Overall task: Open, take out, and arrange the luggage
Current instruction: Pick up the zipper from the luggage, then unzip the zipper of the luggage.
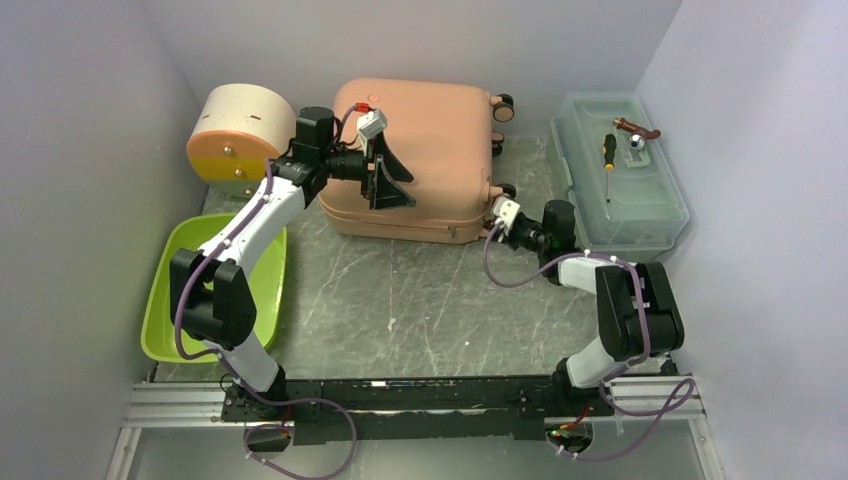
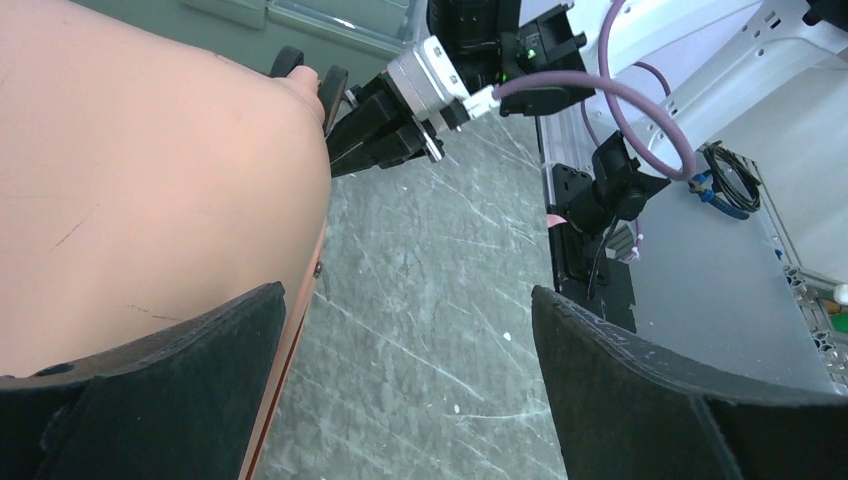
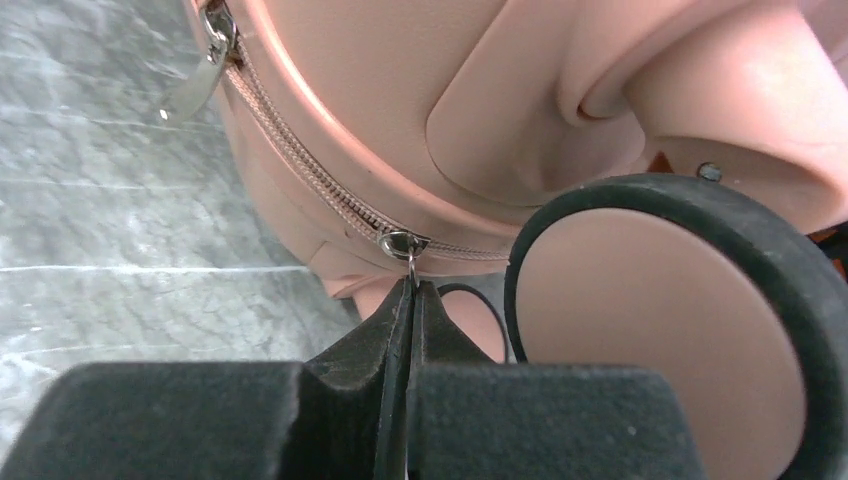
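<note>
Zero of three steps look finished: open, take out and arrange are all pending. Position: the luggage (image 1: 415, 150) lies flat at the far edge of the table (image 1: 420, 300), roughly mid-width. Its shell is closed and its wheels face right. No lining or contents show anywhere.

Status of right gripper (image 3: 412, 295): at the case's near-right corner, jaws pinched tight on the zipper pull (image 3: 410, 268). That pull hangs from the slider (image 3: 403, 243), just beside the near wheel (image 3: 660, 330). The zipper track looks parted between the two sliders and meshed only on the wheel side of the held one, so my read is the unzip is at its very start. A second pull tab (image 3: 205, 60) dangles loose further along the track, untouched.

Status of left gripper (image 2: 405, 400): over the case's near-left part, fingers spread wide, holding nothing. Both fingers sit over the shell. Can't tell if it touches the shell. Probably there to brace the case during the pull.

Left to do, as I judge it:
- run the slider round the perimeter
- lift the lid
- pull out whatever is inside and lay it out

The green bin (image 1: 165, 300) at the left edge may be a drop spot, unconfirmed. The cream round box (image 1: 235, 130) at the far-left corner and the lidded toolbox (image 1: 620, 180) along the right edge look uninvolved.
</note>
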Controlling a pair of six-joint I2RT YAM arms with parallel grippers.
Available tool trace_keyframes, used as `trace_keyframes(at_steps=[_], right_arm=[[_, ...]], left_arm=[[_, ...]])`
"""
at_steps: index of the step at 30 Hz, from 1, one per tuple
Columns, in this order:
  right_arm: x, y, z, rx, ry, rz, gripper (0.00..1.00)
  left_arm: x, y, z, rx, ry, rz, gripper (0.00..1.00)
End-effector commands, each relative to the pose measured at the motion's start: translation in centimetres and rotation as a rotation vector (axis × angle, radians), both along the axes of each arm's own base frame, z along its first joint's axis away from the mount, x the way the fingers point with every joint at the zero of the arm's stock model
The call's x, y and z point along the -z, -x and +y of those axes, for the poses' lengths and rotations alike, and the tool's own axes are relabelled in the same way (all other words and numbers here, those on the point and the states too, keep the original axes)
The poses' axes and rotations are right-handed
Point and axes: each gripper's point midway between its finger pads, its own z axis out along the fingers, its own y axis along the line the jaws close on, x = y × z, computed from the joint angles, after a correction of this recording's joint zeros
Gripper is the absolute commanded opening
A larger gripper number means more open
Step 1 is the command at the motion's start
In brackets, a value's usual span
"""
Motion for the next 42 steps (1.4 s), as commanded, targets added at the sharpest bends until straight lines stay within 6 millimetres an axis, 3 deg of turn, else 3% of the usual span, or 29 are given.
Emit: trace_keyframes(at_steps=[1,8,16,19,25,35,37,42], right_arm=[[-2.5,-3.0,-1.5,0.12,0.09,-0.28,0.0],[-3.5,-5.1,-3.1,0.356,0.235,-0.488,0.0],[-4.0,-7.1,-4.6,0.49,0.256,-0.546,0.0],[-3.5,-6.8,-4.0,0.46,0.201,-0.481,0.0],[-3.3,-4.9,-2.1,0.295,-0.071,-0.27,0.0],[-5.6,-4.1,-2.5,0.168,-0.349,-0.078,0.0],[-6.0,-4.4,-3.4,0.17,-0.387,-0.043,0.0],[-6.5,-4.9,-3.4,0.114,-0.511,0.113,0.0]], left_arm=[[-1.6,0.3,0.0,0.005,0.016,-0.052,0.99],[-1.2,0.0,0.1,-0.015,0.008,-0.043,1.0],[-0.9,0.4,0.2,-0.016,0.006,-0.042,0.99],[-1.2,0.5,0.3,-0.015,0.005,-0.043,1.0],[-2.2,1.2,0.4,0.0,0.014,-0.052,1.0],[-3.5,2.6,0.9,0.011,0.013,-0.102,0.99],[-3.7,2.8,1.0,0.01,0.011,-0.108,1.0],[-3.9,3.3,1.2,0.012,0.006,-0.119,0.99]])
